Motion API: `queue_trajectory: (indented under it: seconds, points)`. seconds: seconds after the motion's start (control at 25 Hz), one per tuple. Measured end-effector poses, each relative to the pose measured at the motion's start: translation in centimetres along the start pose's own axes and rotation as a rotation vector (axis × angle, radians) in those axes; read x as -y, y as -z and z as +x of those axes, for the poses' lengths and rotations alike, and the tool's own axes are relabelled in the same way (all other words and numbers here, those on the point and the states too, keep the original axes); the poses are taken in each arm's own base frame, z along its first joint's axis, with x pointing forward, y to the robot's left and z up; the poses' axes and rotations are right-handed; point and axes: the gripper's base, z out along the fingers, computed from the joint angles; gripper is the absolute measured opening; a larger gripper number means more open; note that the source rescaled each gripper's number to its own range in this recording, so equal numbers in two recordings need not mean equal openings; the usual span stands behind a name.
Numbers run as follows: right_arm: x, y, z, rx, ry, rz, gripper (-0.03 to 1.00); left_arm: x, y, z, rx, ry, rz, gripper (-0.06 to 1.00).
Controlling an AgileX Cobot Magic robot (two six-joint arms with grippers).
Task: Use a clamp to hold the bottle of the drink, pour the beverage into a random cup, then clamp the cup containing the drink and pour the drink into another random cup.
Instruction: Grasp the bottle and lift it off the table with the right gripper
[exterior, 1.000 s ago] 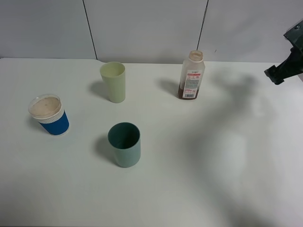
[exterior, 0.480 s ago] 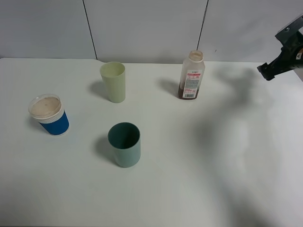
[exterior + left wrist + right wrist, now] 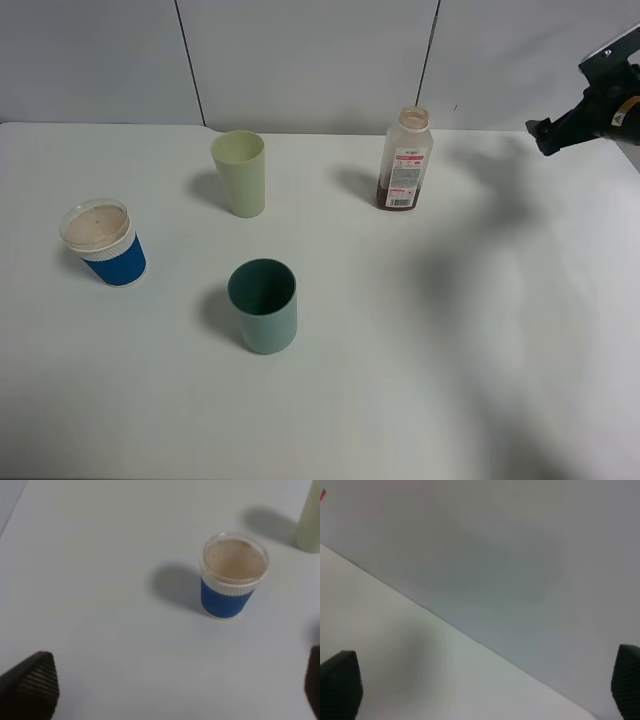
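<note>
Bottle (image 3: 404, 160), slim, translucent plastic with a tan neck and a white red-printed label, stands upright on the white table (image 3: 450, 350). It is well apart from the right gripper (image 3: 548, 134), lower than it and off toward the table's middle. That black gripper hangs in the air with its jaws spread wide and nothing between them. Its wrist view faces wall and table edge, not the bottle, so a misjudged approach is the first risk.

Only a shallow layer of dark brown beverage (image 3: 393, 192) sits at the bottom. The bottle is probably light and top-heavy in shape, so one finger arriving before the other could topple it. No cap is visible, so a fall would likely spill. A hard squeeze might buckle the thin wall.

The plain teal tumbler (image 3: 264, 306) and pale yellow-green tumbler (image 3: 241, 172) lie farther from that gripper than the bottle. The left gripper (image 3: 172, 682), also wide open and empty, has the blue-sleeved paper cup (image 3: 231, 582) ahead of it, apart.
</note>
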Motion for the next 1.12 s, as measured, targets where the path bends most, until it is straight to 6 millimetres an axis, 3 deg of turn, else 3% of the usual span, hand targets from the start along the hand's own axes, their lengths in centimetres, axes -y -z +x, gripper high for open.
queue_trajectory:
  seconds: [0.32,0.68,1.12]
  points:
    - [-1.2,-0.7,0.0,0.172,-0.163,-0.039,1.0,0.0,0.0,0.0,0.0,0.0,0.0,1.0]
    - [-3.0,-0.8,0.3,0.166,-0.296,-0.209,1.0,0.0,0.0,0.0,0.0,0.0,-0.001,1.0]
    - [-7.5,-0.9,-1.8,0.17,-0.217,-0.458,1.0,0.0,0.0,0.0,0.0,0.0,-0.001,1.0]
